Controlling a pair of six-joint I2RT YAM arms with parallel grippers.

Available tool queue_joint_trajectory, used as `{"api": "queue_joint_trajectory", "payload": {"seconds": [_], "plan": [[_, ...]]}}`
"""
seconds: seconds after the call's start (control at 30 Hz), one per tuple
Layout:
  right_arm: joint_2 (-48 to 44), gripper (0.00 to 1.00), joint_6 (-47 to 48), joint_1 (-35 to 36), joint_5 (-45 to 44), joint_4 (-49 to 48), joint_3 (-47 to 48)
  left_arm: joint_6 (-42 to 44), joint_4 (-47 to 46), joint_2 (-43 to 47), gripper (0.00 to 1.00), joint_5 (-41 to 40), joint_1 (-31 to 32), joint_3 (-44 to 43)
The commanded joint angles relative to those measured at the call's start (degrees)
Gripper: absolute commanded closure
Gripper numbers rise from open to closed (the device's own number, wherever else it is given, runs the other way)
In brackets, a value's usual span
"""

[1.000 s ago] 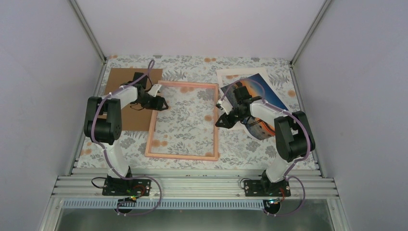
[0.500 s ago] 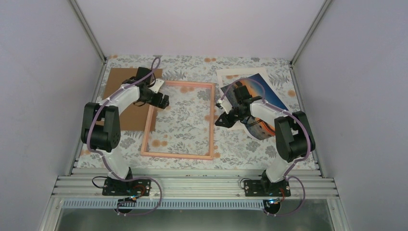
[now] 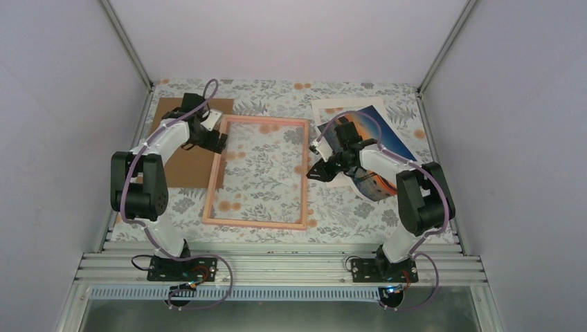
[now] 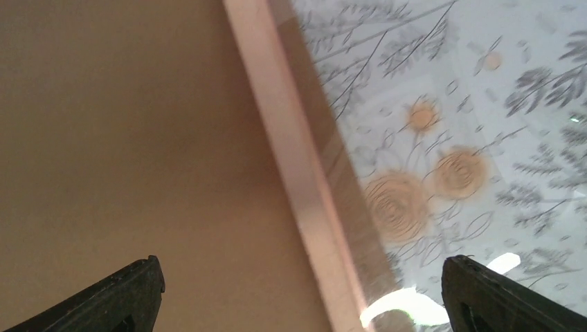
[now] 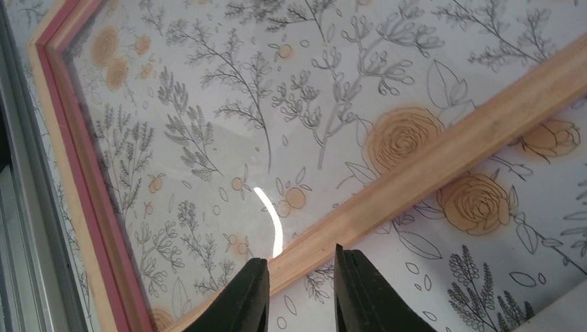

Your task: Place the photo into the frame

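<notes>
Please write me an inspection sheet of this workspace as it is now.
Surface: floral cloth.
Job's things: pink frame in the middle; photo far right, on a white sheet, partly under the right arm.
Clutter: brown cardboard at the left, touching the frame's left rail.
Grippers: left gripper wide open over that rail; right gripper narrowly open at the right rail, holding nothing.
Cables: purple cables along both arms.
Surroundings: plain walls, metal rails in front.

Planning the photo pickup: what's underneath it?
A white sheet lies under the photo, showing past its far and left edges. The right arm crosses the photo's middle, so how far the sheet reaches there is hidden.
</notes>
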State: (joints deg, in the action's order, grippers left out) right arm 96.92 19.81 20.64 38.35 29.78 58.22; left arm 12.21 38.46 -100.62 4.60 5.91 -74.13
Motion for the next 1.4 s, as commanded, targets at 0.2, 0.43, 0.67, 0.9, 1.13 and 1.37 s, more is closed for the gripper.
{"api": "queue_joint_trajectory", "payload": {"seconds": [0.2,0.43,0.67,0.9,1.13,1.37], "plan": [[-2.13,0.71,-0.03,2.74,-1.52,-3.28,-3.41,10.93,0.32,3.51,0.05,2.82,-3.27,8.41],[-2.01,0.71,-0.36,2.74,-3.21,-5.19,-5.86,12.98,0.12,4.72,0.4,3.26,-3.98,13.26],[0.82,0.72,-2.33,2.74,-5.54,-7.99,-6.58,11.7,-2.08,3.31,0.47,3.22,-3.89,16.02],[2.82,0.73,-3.34,2.68,-8.43,-9.76,-6.17,9.15,-5.0,1.96,0.41,2.6,-3.8,16.85],[2.62,0.73,-3.41,1.63,-7.99,-7.91,-1.69,8.44,-5.27,3.45,0.37,3.77,-3.8,13.5],[-4.28,0.59,-0.24,-2.69,-6.89,-2.57,3.24,11.01,-6.04,9.24,0.0,5.05,-3.79,3.55]]}}
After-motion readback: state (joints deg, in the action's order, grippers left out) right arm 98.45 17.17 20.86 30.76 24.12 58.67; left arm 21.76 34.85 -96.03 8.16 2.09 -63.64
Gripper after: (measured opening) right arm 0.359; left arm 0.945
